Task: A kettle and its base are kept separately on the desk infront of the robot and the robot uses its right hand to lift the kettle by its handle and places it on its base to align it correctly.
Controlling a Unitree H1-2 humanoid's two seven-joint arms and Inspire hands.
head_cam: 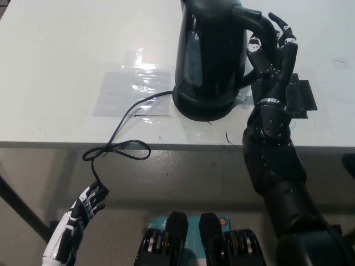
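Now the right hand [273,52], fingers curled round the handle [256,25], holding the kettle, should keep hold and go on aligning it until the kettle [211,52] is seated squarely on its base [201,105]; left hand [83,209] rests low

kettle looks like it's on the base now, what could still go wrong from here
1. The right hand sits right at the kettle handle with fingers curled round it; pulling away carelessly could snag the handle and tilt or twist the kettle off the base.
2. The power cord trails off the desk edge in a loop, close above the resting left hand; a tug there could drag the base.
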